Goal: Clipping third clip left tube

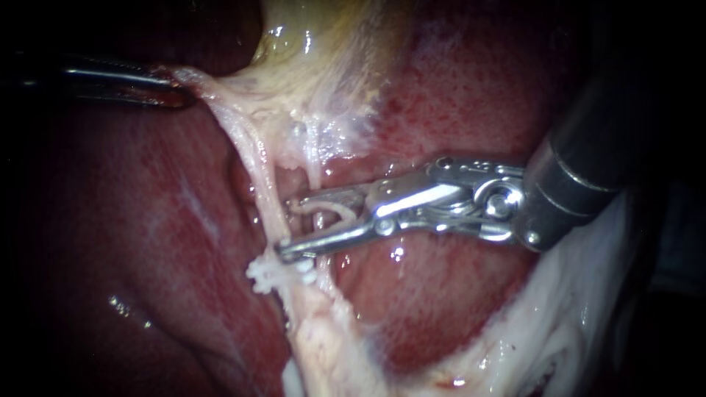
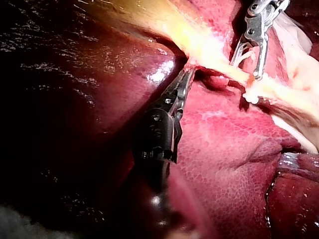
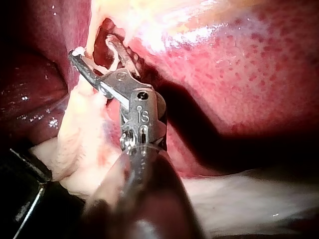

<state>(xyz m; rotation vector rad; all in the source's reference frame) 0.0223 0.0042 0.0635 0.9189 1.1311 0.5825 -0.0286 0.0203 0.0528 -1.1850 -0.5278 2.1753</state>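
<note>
My right instrument (image 1: 290,226) comes in from the right, its metal jaws wide apart with a white clip (image 1: 331,212) seated between them. The jaw tips reach the pale left tube (image 1: 266,192); a thinner right tube (image 1: 315,170) runs behind the jaws. Just below the lower jaw, two white clips (image 1: 268,276) sit on the tubes. In the right wrist view the jaws (image 3: 94,50) straddle pale tissue with the clip (image 3: 107,56) inside. At upper left, my left instrument (image 1: 165,82) is shut on pale tissue (image 1: 193,79) and holds it taut. The left wrist view shows the same grip (image 2: 185,79).
The yellowish gallbladder (image 1: 309,37) lies above the tubes. Red liver (image 1: 132,220) surrounds them on both sides. A white tissue flap (image 1: 559,323) lies at lower right under my right instrument's dark shaft (image 1: 588,169).
</note>
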